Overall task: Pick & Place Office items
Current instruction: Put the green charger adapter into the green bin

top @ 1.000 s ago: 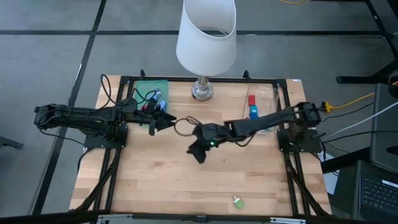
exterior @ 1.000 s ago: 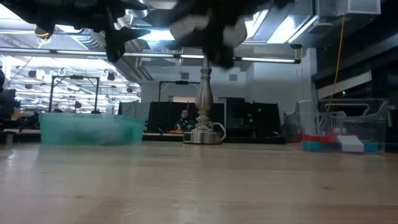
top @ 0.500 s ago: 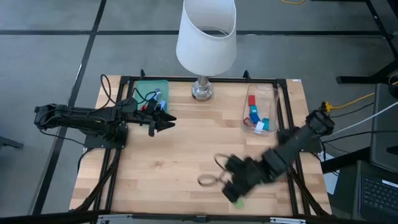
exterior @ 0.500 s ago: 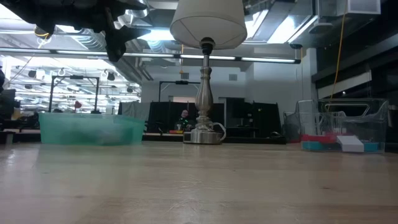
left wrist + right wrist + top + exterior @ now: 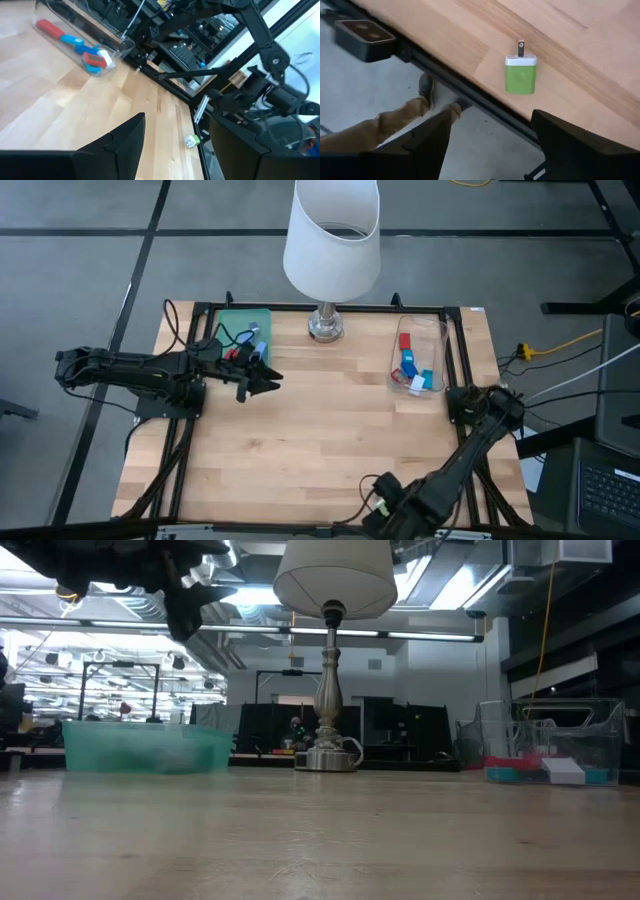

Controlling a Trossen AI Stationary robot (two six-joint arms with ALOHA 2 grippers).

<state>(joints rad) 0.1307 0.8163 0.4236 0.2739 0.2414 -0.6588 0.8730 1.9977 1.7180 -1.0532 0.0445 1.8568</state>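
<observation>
A green-and-white piece (image 5: 521, 75) with a small metal tab lies flat on the wood close to the table's near edge. It also shows in the left wrist view (image 5: 191, 141). My right gripper (image 5: 491, 117) hangs above it, pointing down. It is open and holds nothing (image 5: 385, 515). More office items, red, blue and white, lie in the clear bin (image 5: 418, 340) at the far right. Others lie in the green tray (image 5: 243, 320) at the far left. My left gripper (image 5: 265, 377) hovers beside that tray, open and with nothing in it (image 5: 177, 120).
A lamp with a white shade (image 5: 332, 235) stands on its metal base (image 5: 324, 328) at the middle of the far edge. A person's legs and shoes (image 5: 400, 125) show on the floor past the near edge. Black frame rails (image 5: 455, 360) run along the table's sides.
My right gripper has swung from the table's middle toward the near edge, has tipped to point down, and now hangs over the green piece. The left arm has kept still.
</observation>
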